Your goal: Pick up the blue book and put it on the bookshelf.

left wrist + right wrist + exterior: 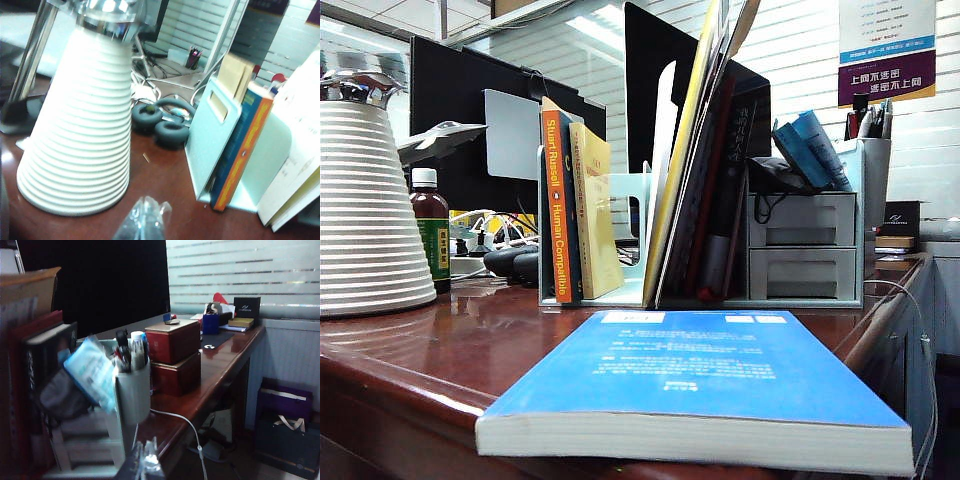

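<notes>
Both claws are closed and empty: my left gripper [144,220] hangs over the brown desk [470,350] beside the ribbed white cone [80,125], and my right gripper [145,460] sits by the desk's front edge near the pen cup [132,390]. Neither shows in the exterior view.

What I'm after, the blue book [695,385], lies flat at the front of the desk, back cover up, page edge toward the camera. I judge it thick, fairly heavy and stiff enough, though a paperback sags if pinched at one corner (glossy cover, likely slippery). I'd take it across an overhanging edge, fingers above and below. Behind it stands the bookshelf [630,200], with an open slot beside the orange-spined book [557,210].
</notes>
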`<state>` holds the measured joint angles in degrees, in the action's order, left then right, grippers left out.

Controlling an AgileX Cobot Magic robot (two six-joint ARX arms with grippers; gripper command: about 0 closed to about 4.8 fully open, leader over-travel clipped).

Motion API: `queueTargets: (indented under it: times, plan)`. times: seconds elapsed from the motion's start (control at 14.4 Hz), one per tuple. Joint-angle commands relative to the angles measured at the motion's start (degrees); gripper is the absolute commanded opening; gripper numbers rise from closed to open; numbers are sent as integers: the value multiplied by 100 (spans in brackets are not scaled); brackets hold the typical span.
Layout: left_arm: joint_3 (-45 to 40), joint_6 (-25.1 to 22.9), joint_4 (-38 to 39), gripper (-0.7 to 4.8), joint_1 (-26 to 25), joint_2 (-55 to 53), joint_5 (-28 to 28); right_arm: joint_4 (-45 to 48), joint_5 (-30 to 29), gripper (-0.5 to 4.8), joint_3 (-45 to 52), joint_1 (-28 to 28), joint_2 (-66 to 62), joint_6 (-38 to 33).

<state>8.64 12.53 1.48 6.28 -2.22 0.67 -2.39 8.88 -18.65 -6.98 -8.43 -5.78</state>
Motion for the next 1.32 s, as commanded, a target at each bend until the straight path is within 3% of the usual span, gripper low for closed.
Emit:
queueTargets:
  times: [0.07,0.14,0.35,0.49,0.56,0.7,0.77,0.84,0.91,1.32]
  plan:
    - [542,188,-330,-6,-4,-822,-52,118,-625,-6,-787,-4,-1036,-24]
    - [879,374,-999,-6,0,-1891,-717,98,-1641,-6,-1261,-4,-2035,-492]
    - [1349,804,-1569,-6,280,-3727,-1884,356,-3626,-6,-1460,-11,-3547,-2061]
    - [1641,804,-1615,-6,793,-4592,-2072,295,-4557,-6,-1458,-17,-4301,-2710]
    - [1838,802,-1797,-6,1307,-5217,-2127,153,-5104,-6,-1458,-63,-4837,-2896]
    - [2144,881,-1825,-6,1878,-6050,-2085,-55,-5506,-2,-1453,-160,-5475,-3042]
    - [2236,1150,-1827,-4,2017,-6389,-2087,-125,-5700,88,-1438,-184,-5676,-3027]
    - [2273,1416,-1847,42,2083,-6699,-2105,-186,-5823,293,-1438,-264,-5853,-3008]
    - [2273,1646,-1823,198,2098,-6996,-2098,-212,-5901,410,-1434,-271,-6011,-2994]
    - [2273,1788,-1768,216,2098,-7420,-2109,-942,-5488,419,-1399,-291,-6496,-2544]
